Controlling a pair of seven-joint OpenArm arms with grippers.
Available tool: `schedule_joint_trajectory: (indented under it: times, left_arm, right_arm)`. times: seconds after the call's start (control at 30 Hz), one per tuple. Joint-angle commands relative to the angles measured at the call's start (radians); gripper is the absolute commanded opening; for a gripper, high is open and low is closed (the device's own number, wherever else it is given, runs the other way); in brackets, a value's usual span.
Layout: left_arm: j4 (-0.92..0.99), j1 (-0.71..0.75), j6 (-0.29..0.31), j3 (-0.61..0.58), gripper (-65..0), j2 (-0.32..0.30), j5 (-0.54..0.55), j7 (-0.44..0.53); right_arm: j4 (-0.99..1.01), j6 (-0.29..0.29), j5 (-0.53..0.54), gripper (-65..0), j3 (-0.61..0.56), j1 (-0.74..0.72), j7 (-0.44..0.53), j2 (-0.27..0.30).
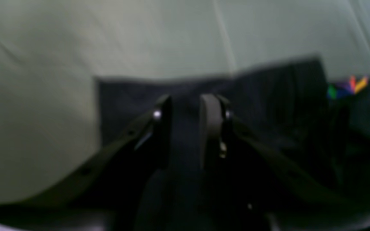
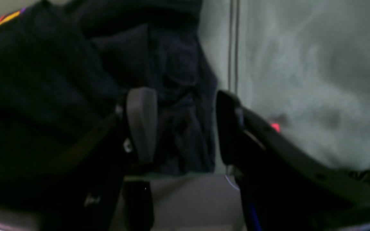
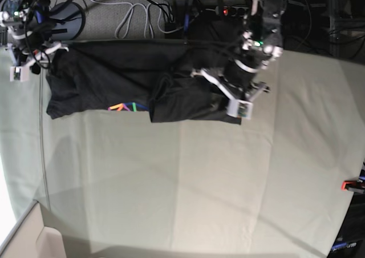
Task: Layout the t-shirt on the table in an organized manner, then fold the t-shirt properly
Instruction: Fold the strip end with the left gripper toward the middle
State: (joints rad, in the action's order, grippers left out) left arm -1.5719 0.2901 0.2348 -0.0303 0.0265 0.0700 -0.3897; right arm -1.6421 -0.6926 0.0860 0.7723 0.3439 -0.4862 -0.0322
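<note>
Black plastic fingers of your left gripper [image 1: 186, 110] are filling the near edge of the left wrist view, and they are standing only a narrow gap apart with a strip of the dark charcoal knit t-shirt [image 1: 252, 96] running up between them; the blur is keeping you from telling whether they are pinching that cloth or just straddling it. Your right gripper [image 2: 185, 125] is standing clearly parted, jaws wide, with crumpled shirt fabric lying in the gap and neither pad closed on it.

From the base view, the t-shirt [image 3: 114, 81] is lying bunched along the far side of the pale grey-green cloth-covered table [image 3: 228, 178], toward 12 o'clock, its rainbow line logo [image 3: 123, 107] showing at the near hem and a doubled-over lump sitting under the left gripper [image 3: 239, 101] at about 1 o'clock. The right gripper [image 3: 25, 58] is hovering at the shirt's 10 o'clock corner.

You are risking three things, as I judge it: pulling with a half-set left grip and letting the hem slip out; catching two layers at once, so the lump is dragging rather than opening; and snagging the table covering under the fingertips, wrinkling it against its red-orange clamp [image 3: 349, 184].
</note>
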Motion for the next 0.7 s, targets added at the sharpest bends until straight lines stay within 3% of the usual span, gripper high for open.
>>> schedule_joint_trajectory:
  times: [0.0, 0.13, 0.23, 0.43, 0.57, 0.67]
  left_arm:
    - [0.009, -0.010, 0.013, -0.056, -50.2, 0.002, 0.012, 0.001]
    - [0.051, -0.061, 0.013, -0.333, -50.2, -0.081, 0.023, -0.119]
    - [0.031, -0.104, 0.013, -0.512, -50.2, -0.136, 0.024, -0.125]
    - [-0.118, -0.111, 0.013, -0.541, -50.2, -0.153, 0.034, -0.128]
    - [-0.203, -0.119, 0.007, -0.538, -50.2, -0.216, 0.141, -0.128]
    - [-0.238, -0.117, 0.005, -0.477, -50.2, -0.264, 0.232, -0.128]
  right_arm:
    - [-0.016, -0.006, 0.014, -34.4, 0.003, -0.001, 0.024, 0.010]
    - [-0.016, -0.006, 0.014, -34.4, 0.008, -0.004, 0.024, 0.010]
    - [-0.017, -0.006, 0.014, -34.4, 0.013, -0.021, 0.024, 0.010]
    - [-0.016, -0.006, 0.016, -34.4, 0.068, -0.049, 0.024, 0.010]
    - [-0.016, -0.006, 0.019, -33.9, 0.109, -0.076, 0.022, 0.005]
    - [-0.016, -0.006, 0.019, -28.6, 0.106, -0.084, 0.022, 0.005]
